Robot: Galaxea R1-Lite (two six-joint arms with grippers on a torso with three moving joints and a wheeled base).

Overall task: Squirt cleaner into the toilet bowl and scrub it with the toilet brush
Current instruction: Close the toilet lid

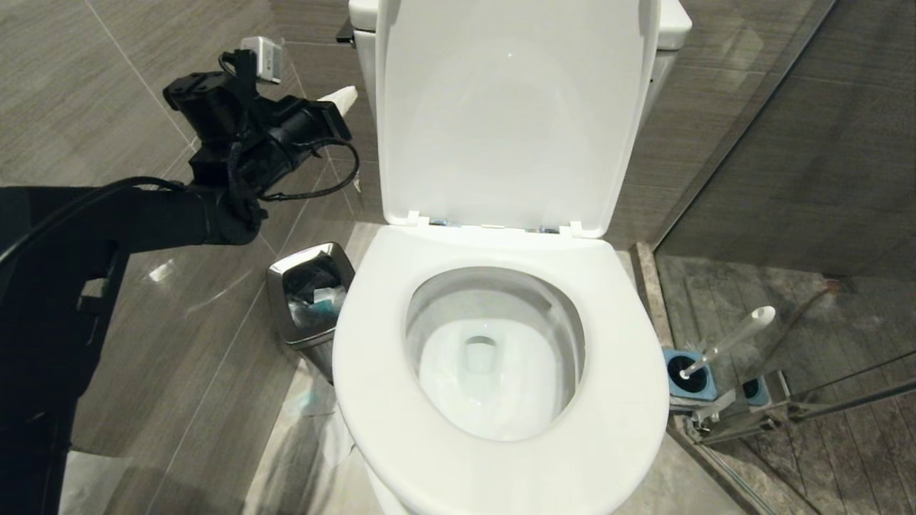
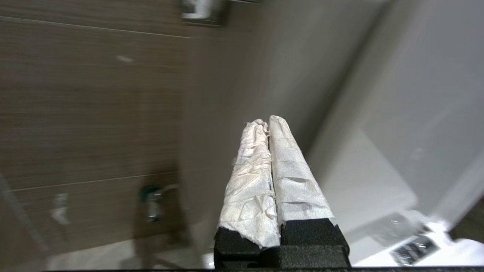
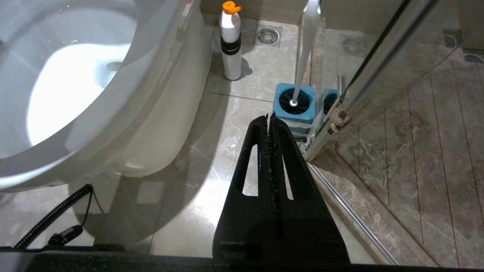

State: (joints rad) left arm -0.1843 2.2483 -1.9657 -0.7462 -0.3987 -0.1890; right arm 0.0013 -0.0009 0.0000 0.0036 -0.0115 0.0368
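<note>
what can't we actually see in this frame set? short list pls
- Toilet brush bristles: sunk in the blue holder in head and right wrist views.
- Bottle label: faces away, right wrist view only; contents unknown.
- Waste bin contents: dark, too small, head view.
- Left gripper: left wrist view blurred; fingers wrapped in white paper, pressed shut.
- Right gripper: outside the head view.

Open bowl, crowded sides

The toilet bowl point(image 1: 494, 357) lies open from above, its lid point(image 1: 508, 107) upright at 12 o'clock; a steel bin point(image 1: 311, 300) crowds 9 o'clock, the toilet brush point(image 1: 730, 340) in its holder point(image 1: 690, 375) and a glass door point(image 3: 382, 64) hem 3 o'clock.
</note>
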